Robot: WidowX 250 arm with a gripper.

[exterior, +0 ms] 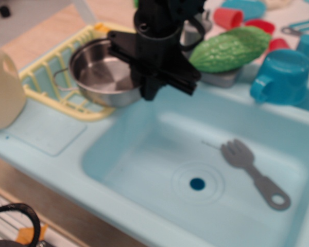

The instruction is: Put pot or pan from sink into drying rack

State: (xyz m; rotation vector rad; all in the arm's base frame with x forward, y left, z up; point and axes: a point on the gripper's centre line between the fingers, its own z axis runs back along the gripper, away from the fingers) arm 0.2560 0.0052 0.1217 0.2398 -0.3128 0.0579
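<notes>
The shiny steel pot [98, 72] with a thin wire loop handle hangs over the near right part of the pale yellow drying rack [44, 82]. My black gripper [140, 77] is shut on the pot's right rim and holds it just above the rack's ribs. The light-blue sink [144, 154] lies to the right and below, with its dark blue drain hole [197, 183]. The rack's far end is hidden behind my arm.
A grey fork-spatula [255, 172] lies in the sink at the right. A cream jug [4, 90] stands left of the rack. A green bumpy vegetable [232, 47], a blue cup [283, 77] and red cups [229, 17] sit behind the sink.
</notes>
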